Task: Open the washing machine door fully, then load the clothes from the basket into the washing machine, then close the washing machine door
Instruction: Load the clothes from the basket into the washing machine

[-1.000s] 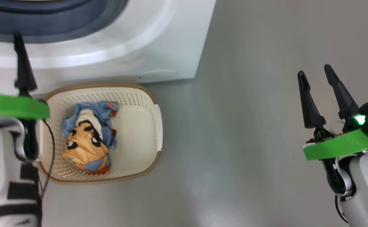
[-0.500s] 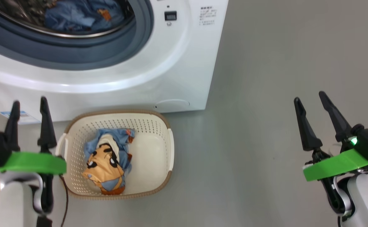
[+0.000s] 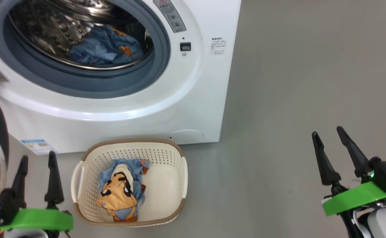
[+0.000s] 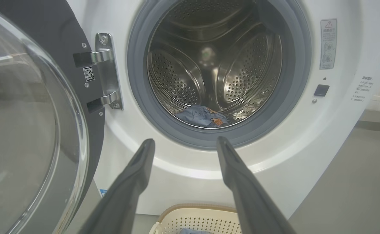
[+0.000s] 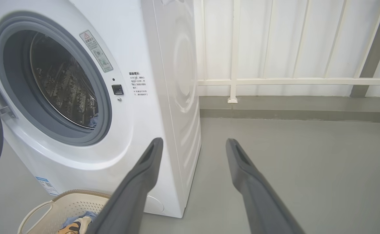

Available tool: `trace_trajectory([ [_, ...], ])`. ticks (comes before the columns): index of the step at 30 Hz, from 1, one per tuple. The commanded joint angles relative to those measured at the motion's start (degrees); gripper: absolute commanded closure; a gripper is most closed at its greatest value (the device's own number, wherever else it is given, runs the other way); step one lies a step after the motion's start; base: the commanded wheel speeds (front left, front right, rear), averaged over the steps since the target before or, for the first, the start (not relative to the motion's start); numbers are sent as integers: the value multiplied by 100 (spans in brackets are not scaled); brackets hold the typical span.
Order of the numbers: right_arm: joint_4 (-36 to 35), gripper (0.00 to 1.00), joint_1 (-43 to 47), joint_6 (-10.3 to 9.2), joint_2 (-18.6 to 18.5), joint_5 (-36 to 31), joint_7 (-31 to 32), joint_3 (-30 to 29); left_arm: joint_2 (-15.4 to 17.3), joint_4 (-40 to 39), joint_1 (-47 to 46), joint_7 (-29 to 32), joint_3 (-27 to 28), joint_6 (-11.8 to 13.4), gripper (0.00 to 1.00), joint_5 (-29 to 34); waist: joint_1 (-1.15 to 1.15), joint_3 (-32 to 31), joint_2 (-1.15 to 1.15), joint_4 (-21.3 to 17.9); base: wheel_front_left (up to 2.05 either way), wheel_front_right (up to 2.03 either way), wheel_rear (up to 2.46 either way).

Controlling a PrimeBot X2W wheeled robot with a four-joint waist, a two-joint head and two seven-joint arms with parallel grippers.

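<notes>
Before the washing machine's front: small cream-white perforated plastic basket (image 3: 130, 142) with a brown woven-look rim, standing on the grey floor (image 3: 279, 99) just beside the big white front-loading washing machine (image 3: 193, 99), right under its mouth. I judge it is set there to keep each lift short.
Door: large round washing machine door (image 4: 30, 130), black-rimmed with bulging clear glass, is swung wide on its hinge at the machine's left, so the mouth is free for loading.
Clothes: one crumpled light-blue garment with orange print (image 3: 103, 49) lies at the bottom of the perforated steel drum (image 4: 209, 65). A second light-blue garment with an orange-and-black cartoon face (image 3: 122, 195) waits in the basket.
Left gripper (image 3: 38, 156): empty, fingers spread, low before the machine's lower left corner and aimed at its mouth.
Right gripper (image 3: 327, 131): empty, fingers spread, well off the machine's right side, clear of the work.
Stage: probably half loaded, with the door not yet closed.
Change from a second ago: the head camera has tilted up, bringing the drum into view. The basket sits against the machine as it did. The left gripper has drawn back. The right gripper has moved a little.
</notes>
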Motion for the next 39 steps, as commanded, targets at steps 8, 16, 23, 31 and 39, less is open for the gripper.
trace_trajectory([
  [8,-167,0,345,32,-61,42,-46,-69,46,-518,598,-30,296,3,0,12,1,-390,0,152,0,0,0],
  [16,-224,0,481,32,-58,15,-46,-123,54,-825,910,-30,329,3,0,-4,1,-424,0,207,0,0,0],
  [23,-234,0,474,32,-59,1,-46,-148,20,-925,964,-30,363,3,0,28,1,-371,0,215,0,0,0],
  [31,-259,0,364,32,-65,-4,-46,-139,-67,-857,924,-30,339,3,0,27,1,-192,0,163,0,0,0],
  [39,-300,0,198,32,-73,1,-46,-132,-157,-532,758,-30,222,3,0,-76,1,167,0,96,0,0,0],
])
